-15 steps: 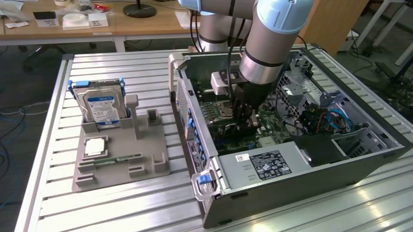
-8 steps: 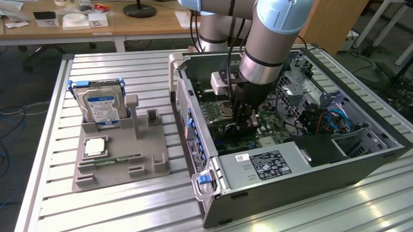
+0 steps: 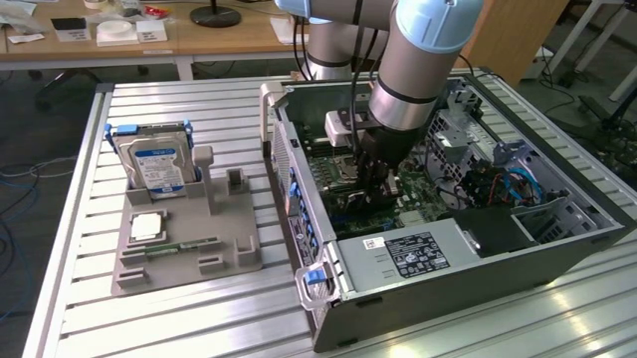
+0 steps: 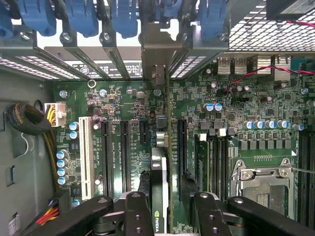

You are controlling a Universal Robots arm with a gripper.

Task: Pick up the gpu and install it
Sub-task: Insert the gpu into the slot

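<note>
Here, an open computer case (image 3: 478, 276) lies on the table, motherboard (image 4: 246, 103) exposed. Inside it, the gpu (image 4: 160, 191) stands on edge in a motherboard slot, between the gripper's (image 4: 167, 214) parted fingers (image 4: 135, 211), which flank without clamping it.

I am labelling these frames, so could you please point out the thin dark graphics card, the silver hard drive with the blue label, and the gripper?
thin dark gpu (image 4: 158, 191): wrist view, upper edge.
silver hard drive (image 3: 157, 165): exterior view, blue label.
gripper (image 4: 167, 209): wrist view, midway between fingertips.
</note>
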